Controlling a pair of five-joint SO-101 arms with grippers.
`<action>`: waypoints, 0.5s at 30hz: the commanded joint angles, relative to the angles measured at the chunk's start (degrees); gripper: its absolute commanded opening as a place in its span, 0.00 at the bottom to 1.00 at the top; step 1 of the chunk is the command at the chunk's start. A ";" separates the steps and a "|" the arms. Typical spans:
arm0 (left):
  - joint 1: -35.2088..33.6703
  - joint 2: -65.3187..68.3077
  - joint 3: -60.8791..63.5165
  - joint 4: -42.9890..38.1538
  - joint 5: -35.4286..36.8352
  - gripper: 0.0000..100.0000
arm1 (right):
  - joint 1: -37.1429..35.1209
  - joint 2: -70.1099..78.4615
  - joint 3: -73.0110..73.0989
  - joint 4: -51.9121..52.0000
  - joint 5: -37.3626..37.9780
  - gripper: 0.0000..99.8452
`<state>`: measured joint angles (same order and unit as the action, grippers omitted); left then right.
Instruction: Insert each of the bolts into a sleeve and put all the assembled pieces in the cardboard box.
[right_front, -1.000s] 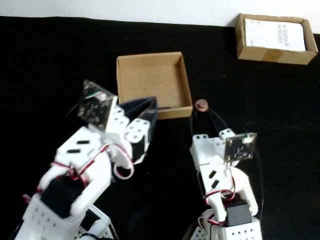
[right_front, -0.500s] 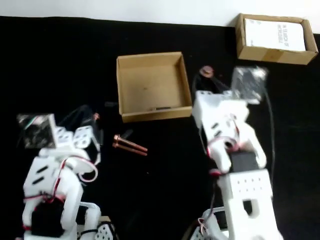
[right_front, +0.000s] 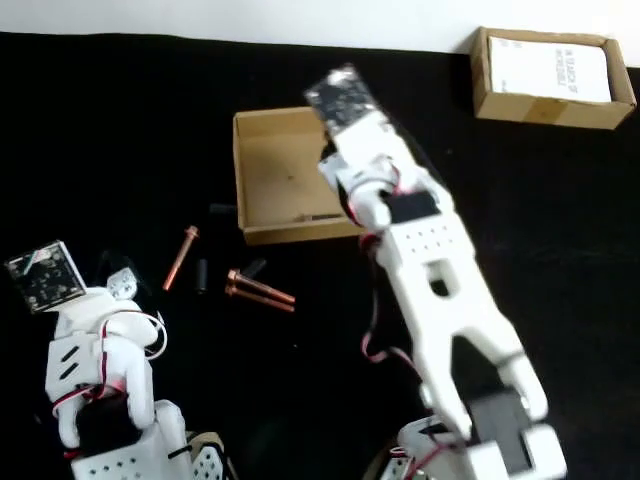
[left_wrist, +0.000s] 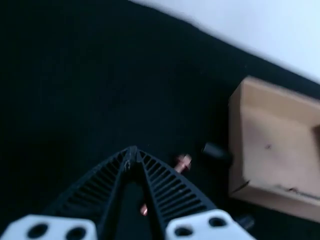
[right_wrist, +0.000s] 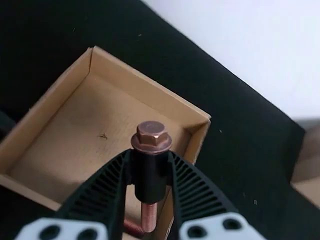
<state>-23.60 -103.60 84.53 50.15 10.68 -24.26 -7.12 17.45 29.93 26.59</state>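
Swinging over from the right, the right gripper (right_wrist: 150, 156) now hangs above the cardboard box (right_front: 238, 175), pinching a sleeved bolt (right_wrist: 151, 140), so it looks ready to drop. Left gripper (left_wrist: 132, 156) pulled back near-left, pressed together, empty. Three loose bolts (right_front: 258, 287) still to go.

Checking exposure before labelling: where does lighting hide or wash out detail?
High view: black sleeves nearly vanish against the dark cloth. Right wrist view: the sleeved bolt catches light in the right pincer; white backdrop washes out. Left wrist view: backdrop washes out too.
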 joint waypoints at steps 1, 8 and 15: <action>-2.24 -0.40 4.70 -3.43 0.35 0.01 | -1.10 7.16 -9.71 -0.22 7.47 0.01; -5.76 -0.31 12.62 -11.34 4.75 0.01 | -1.63 23.87 -19.47 -0.22 24.44 0.01; -5.67 -0.31 12.62 -6.86 13.45 0.01 | -4.18 32.57 -20.09 0.13 30.42 0.01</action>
<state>-28.79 -103.60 96.13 41.45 21.67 -26.73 25.67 1.27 29.93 55.34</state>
